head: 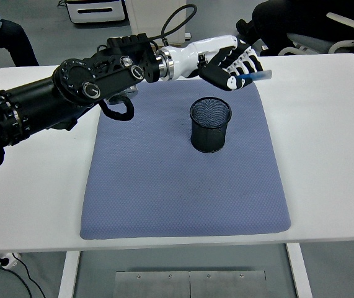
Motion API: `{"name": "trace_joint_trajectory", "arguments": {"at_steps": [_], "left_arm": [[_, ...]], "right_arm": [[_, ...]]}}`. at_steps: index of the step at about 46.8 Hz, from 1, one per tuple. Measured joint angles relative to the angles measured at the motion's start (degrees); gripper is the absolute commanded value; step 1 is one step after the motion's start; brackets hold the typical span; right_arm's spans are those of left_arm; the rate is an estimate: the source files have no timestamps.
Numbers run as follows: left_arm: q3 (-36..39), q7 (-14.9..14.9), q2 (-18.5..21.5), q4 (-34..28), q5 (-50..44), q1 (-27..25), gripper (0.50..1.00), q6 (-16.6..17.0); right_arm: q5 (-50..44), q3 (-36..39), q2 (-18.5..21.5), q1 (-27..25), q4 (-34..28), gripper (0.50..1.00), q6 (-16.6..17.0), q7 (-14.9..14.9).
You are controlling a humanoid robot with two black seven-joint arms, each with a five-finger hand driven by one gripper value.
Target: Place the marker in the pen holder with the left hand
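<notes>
We carry the marker toward the pen holder.

Reaching from the left, our left hand [232, 62] clenches the blue marker [255, 76] near-horizontally above the blue mat [164, 186], beyond the black mesh pen holder [211, 125] standing upright; in our judgement it must tip tip-down over the rim before release.

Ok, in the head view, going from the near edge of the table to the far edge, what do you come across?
Bare white table → blue mat → black mesh pen holder standing on the mat → left hand holding the blue marker in the air beyond the holder.
</notes>
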Motion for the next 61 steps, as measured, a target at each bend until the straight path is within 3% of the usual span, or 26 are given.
{"name": "trace_joint_trajectory", "arguments": {"at_steps": [23, 56, 61], "left_arm": [[0.15, 1.83, 0.83, -3.09, -2.01, 3.05, 0.500, -0.10], [-0.03, 1.73, 0.85, -3.10, -3.42, 6.30, 0.500, 0.89], [-0.04, 1.72, 0.84, -3.10, -3.42, 6.31, 0.584, 1.66]], "right_arm": [[0.00, -0.04, 0.00, 0.00, 0.04, 1.000, 0.00, -0.01], [0.00, -0.02, 0.00, 0.00, 0.03, 1.000, 0.00, -0.01], [0.00, -0.02, 0.00, 0.00, 0.04, 1.000, 0.00, -0.01]]}}
